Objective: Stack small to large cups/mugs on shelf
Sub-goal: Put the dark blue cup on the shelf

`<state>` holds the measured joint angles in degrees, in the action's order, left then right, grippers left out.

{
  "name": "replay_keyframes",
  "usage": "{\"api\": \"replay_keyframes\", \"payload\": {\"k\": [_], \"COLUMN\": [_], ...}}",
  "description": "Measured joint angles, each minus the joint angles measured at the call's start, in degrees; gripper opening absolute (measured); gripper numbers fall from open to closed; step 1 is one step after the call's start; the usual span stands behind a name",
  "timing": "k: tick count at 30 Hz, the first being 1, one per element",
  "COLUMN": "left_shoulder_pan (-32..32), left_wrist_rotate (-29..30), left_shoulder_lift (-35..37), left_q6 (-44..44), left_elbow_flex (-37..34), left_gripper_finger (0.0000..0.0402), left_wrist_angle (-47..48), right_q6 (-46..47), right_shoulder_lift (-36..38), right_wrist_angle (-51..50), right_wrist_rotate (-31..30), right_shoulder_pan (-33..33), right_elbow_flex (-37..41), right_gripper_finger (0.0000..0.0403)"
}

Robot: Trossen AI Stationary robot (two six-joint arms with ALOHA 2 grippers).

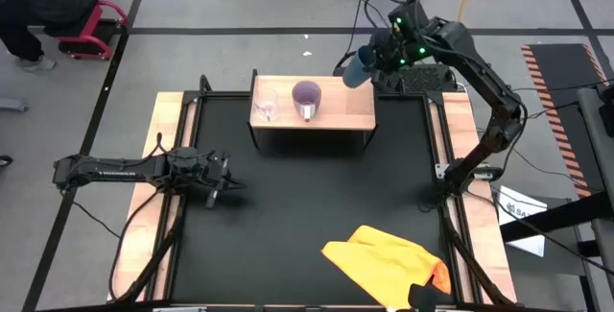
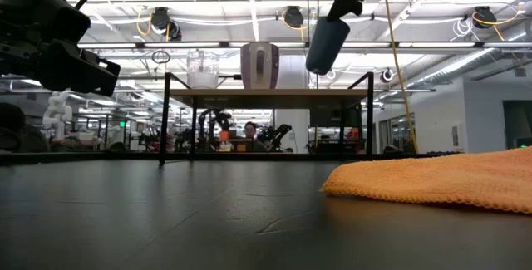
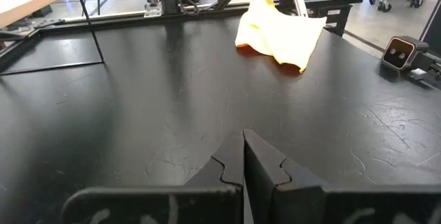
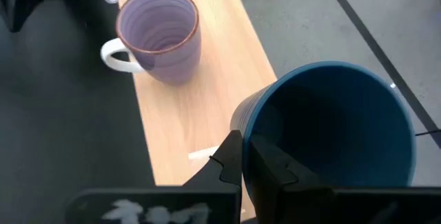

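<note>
The shelf (image 1: 338, 108) stands at the table's far side on black legs. On its wooden top sit a clear glass (image 1: 267, 108) toward the left and a light purple mug (image 1: 306, 98) at the middle, both upright on their bases. My right gripper (image 4: 242, 156) is shut on a dark blue cup (image 1: 357, 68), which hangs in the air over the shelf's right end (image 2: 326, 44). My left gripper (image 1: 225, 182) waits shut, low at the table's left, with nothing between its fingers (image 3: 265, 165). My right gripper holds the blue cup by its rim (image 4: 249, 122), on the side nearest the wrist. One finger seems to be inside the cup and one outside. The fingers slant down from above. The cup is lifted clear of the shelf and hangs tilted below the fingers, mouth toward the gripper.
A yellow cloth (image 1: 389, 259) lies crumpled at the table's near right. Pale wooden rails (image 1: 171, 120) run along both sides of the black mat. The shelf's right part (image 4: 207, 124), beside the purple mug (image 4: 160, 34), is bare wood. A person (image 1: 38, 10) is beyond the far left corner.
</note>
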<state>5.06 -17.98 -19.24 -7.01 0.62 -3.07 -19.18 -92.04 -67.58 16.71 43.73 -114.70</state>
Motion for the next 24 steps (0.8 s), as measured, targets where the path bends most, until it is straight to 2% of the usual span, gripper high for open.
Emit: {"api": "replay_keyframes", "payload": {"k": [4,11,24], "left_shoulder_pan": [0.0,0.0,0.0], "left_wrist_rotate": [0.0,0.0,0.0], "left_shoulder_lift": [0.0,0.0,0.0], "left_q6": [0.0,0.0,0.2], "left_elbow_flex": [0.0,0.0,0.0], "left_gripper_finger": [0.0003,0.0003,0.0003], "left_wrist_angle": [0.0,0.0,0.0], "right_q6": [-0.5,-1.9,-6.0], "right_shoulder_lift": [-1.5,-4.9,-5.2], "right_wrist_angle": [-2.4,-4.7,-7.6], "right_wrist_rotate": [0.0,-1.1,-3.1], "right_shoulder_pan": [-1.0,-2.6,-5.0], "right_elbow_flex": [-3.0,-3.1,-3.1], "right_gripper_finger": [0.0,0.0,0.0]}}
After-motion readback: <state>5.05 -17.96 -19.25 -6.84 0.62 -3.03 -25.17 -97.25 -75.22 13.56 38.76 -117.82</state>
